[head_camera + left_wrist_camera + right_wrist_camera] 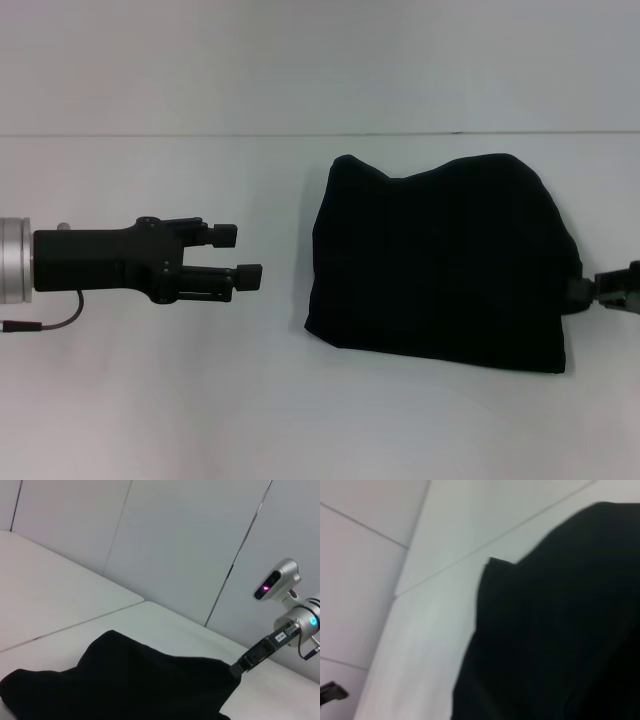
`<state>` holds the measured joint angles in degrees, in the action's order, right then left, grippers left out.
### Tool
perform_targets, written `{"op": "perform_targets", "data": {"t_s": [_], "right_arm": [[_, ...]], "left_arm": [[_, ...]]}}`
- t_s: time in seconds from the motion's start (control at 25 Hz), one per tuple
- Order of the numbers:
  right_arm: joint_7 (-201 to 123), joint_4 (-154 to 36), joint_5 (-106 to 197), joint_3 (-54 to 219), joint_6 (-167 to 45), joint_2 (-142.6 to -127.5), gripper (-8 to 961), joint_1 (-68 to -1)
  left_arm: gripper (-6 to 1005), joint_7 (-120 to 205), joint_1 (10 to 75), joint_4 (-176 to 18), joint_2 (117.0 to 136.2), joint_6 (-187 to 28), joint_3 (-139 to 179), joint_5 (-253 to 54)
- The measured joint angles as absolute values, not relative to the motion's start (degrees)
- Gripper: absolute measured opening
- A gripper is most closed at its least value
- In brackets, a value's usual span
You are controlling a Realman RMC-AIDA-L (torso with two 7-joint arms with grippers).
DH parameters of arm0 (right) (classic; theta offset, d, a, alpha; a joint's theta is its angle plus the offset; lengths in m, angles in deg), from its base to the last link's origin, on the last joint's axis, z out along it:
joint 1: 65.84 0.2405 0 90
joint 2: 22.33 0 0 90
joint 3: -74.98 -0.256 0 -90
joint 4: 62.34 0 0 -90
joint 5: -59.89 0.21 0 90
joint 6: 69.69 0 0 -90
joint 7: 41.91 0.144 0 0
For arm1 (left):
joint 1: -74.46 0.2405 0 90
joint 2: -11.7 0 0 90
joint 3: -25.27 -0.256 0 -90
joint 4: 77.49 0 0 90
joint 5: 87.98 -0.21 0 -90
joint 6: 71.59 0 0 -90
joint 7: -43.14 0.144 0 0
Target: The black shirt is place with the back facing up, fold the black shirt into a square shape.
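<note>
White table [150, 400], black shirt [440, 265] lying right of centre, folded into a rough square block, no print or readable writing visible. Left gripper [242, 257] left of the shirt, well apart, fingers spread, holding nothing. Right gripper [585, 290] pinched on the shirt's right edge.

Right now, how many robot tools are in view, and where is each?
2. The left tool hangs open over the bare table, apart from the black shirt. The right tool meets the shirt's right edge; most of it is out of frame.
</note>
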<state>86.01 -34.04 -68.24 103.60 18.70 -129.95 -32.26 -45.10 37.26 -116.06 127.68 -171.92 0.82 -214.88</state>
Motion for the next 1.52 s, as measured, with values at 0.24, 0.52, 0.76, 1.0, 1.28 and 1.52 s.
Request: {"op": "perform_targets", "data": {"t_s": [0.24,0.52,0.76,1.0,1.28,1.52], "right_arm": [[88.3,-34.4,-71.8,103.9,13.9,-130.09,74,-33.2],[88.2,-32.2,-72.0,101.1,10.4,-129.72,139,-33.3],[87.1,-27.1,-70.6,96.5,9.4,-129.23,378,-32.1],[83.1,-27.8,-63.9,97.0,8.9,-129.41,515,-28.1],[75.3,-34.9,-63.8,103.3,-0.7,-132.19,307,-21.2],[72.3,-36.7,-63.8,112.2,-15.5,-136.58,96,-18.6]], "left_arm": [[867,-45.1,37.0,-116.1,127.52,-171.6,0.6,-214.9],[866,-45.1,36.9,-116.3,127.49,-171.6,0.5,-214.9],[866,-45.1,36.8,-116.3,127.37,-171.6,0.5,-214.8],[866,-45.1,36.6,-116.0,127.50,-170.7,0.5,-214.4],[867,-45.1,36.9,-115.4,128.11,-167.9,1.0,-213.5],[867,-44.7,37.0,-114.6,128.16,-166.6,1.0,-213.4]]}}
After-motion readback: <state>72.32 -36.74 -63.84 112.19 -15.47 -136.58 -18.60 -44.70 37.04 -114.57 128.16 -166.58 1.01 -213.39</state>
